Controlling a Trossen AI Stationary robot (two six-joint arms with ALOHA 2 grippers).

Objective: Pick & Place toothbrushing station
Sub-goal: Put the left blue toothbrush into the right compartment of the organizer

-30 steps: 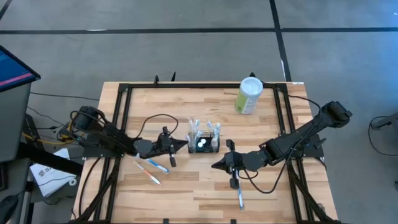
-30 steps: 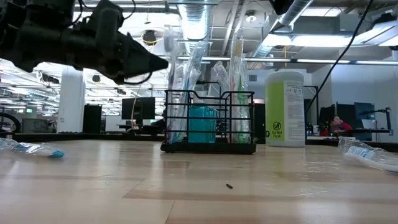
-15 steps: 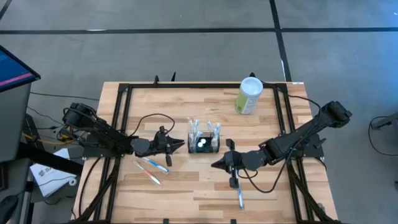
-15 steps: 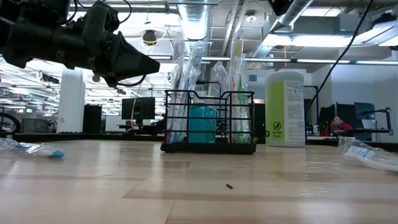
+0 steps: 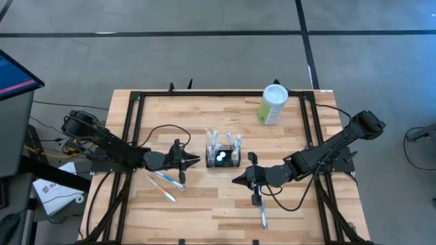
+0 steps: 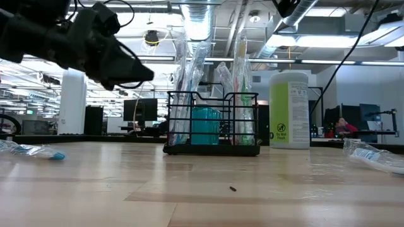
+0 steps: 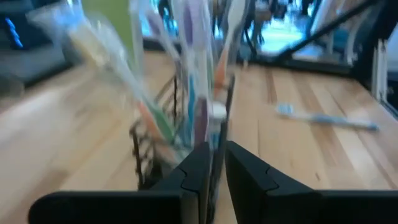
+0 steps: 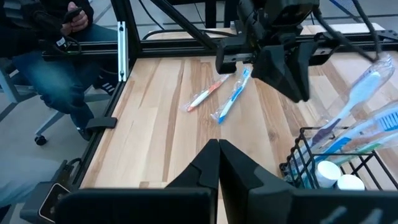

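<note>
The toothbrushing station [image 5: 223, 156] is a small black wire caddy at the table's middle, standing on its base with several wrapped toothbrushes upright in it; it also shows in the low view [image 6: 211, 126]. My left gripper [image 5: 197, 161] hovers just left of it, above the table, slanting slightly down. Its fingers [image 7: 216, 152] stand a little apart with nothing between them, and the caddy [image 7: 180, 124] is close ahead. My right gripper [image 5: 235, 181] waits shut, near and right of the caddy [image 8: 336, 162], with its fingers [image 8: 219, 149] together.
Two wrapped toothbrushes [image 5: 167, 184] lie near my left gripper and one [image 5: 262, 214] lies near the front edge on the right. A pale-green canister [image 5: 274, 104] stands at the far right. A black frame [image 5: 133, 136] runs along the table's sides. A person [image 8: 56, 37] sits beyond the left edge.
My left gripper has drawn back a little from the caddy toward the table's left edge and has tipped to slant more downward; its arm has folded back toward the left. The caddy and my right gripper have kept still.
</note>
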